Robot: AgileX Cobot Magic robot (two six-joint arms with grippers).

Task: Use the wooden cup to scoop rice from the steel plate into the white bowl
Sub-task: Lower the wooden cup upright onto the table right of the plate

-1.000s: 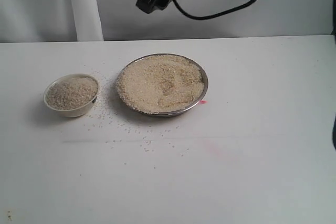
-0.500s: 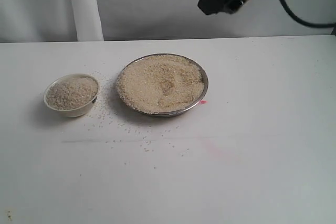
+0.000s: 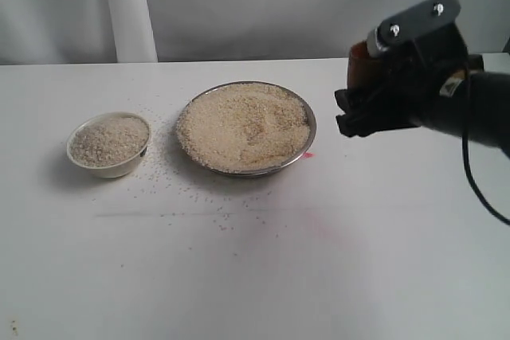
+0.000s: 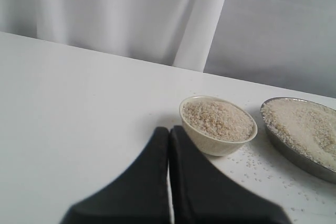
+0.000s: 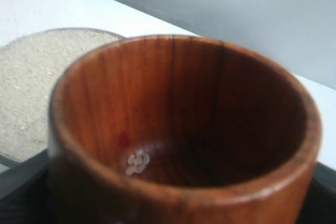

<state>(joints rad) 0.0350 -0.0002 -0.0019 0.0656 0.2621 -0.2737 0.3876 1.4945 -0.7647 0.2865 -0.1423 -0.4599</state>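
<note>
Your right gripper (image 3: 366,105) grasps the wooden cup (image 5: 178,129) near the steel plate (image 3: 314,127) of rice (image 3: 239,125); your left gripper (image 4: 169,132) is fully clenched.

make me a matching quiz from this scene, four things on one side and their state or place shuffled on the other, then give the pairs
Column one:
1. white bowl
2. steel plate
3. wooden cup
4. left end effector

Column two:
A. shut, holding nothing
B. almost empty, only a few grains of rice at the bottom
C. the widest dish, heaped with rice
D. small and full, to the left of the plate in the exterior view

Pairs: 1-D, 2-C, 3-B, 4-A
</note>
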